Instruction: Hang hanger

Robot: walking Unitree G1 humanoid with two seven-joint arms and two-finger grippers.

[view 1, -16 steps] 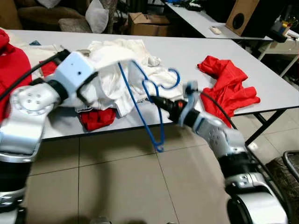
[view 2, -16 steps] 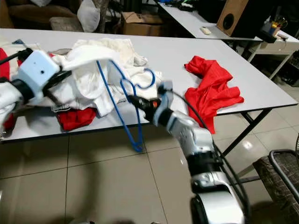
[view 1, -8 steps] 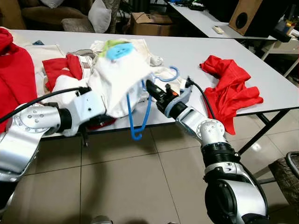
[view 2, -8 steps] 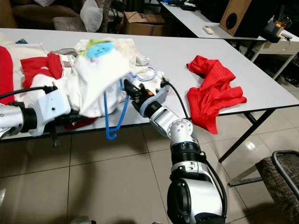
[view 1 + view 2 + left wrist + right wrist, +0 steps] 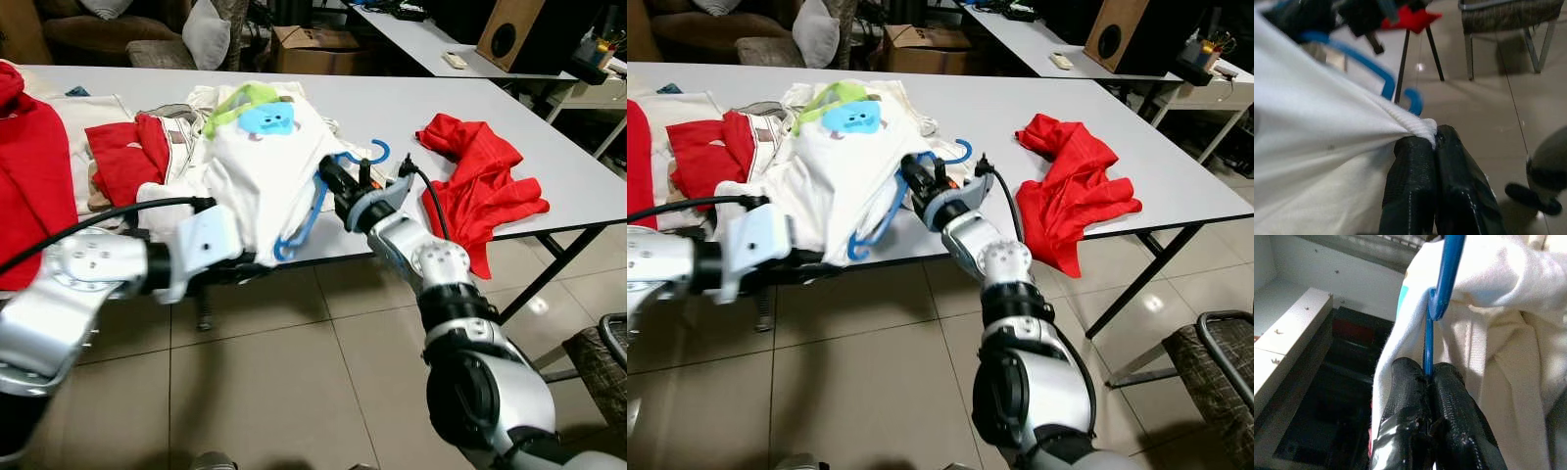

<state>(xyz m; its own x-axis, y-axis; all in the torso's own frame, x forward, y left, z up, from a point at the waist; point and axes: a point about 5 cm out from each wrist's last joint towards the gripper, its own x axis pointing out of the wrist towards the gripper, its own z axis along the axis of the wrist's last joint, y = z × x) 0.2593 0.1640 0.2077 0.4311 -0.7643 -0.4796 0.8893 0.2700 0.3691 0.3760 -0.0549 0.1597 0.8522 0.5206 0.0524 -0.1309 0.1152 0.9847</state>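
At frame centre the right hand (image 5: 331, 182) is clamped on the blue hanger (image 5: 312, 208), which slants down-left under the white shirt (image 5: 265, 166) over the bench (image 5: 411, 103) edge; the left hand (image 5: 1436, 147), lower left, pinches the shirt's hem, nearer the hanger's low end.

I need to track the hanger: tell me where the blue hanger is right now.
The blue hanger hangs at the table's front edge, mid-scene, pinched by the right pincer and partly inside the white shirt the left pincer grips.

I stood in a workroom: long white tables (image 5: 411, 103), a speaker (image 5: 509, 34), cardboard box (image 5: 309, 49), tiled floor (image 5: 294, 392).
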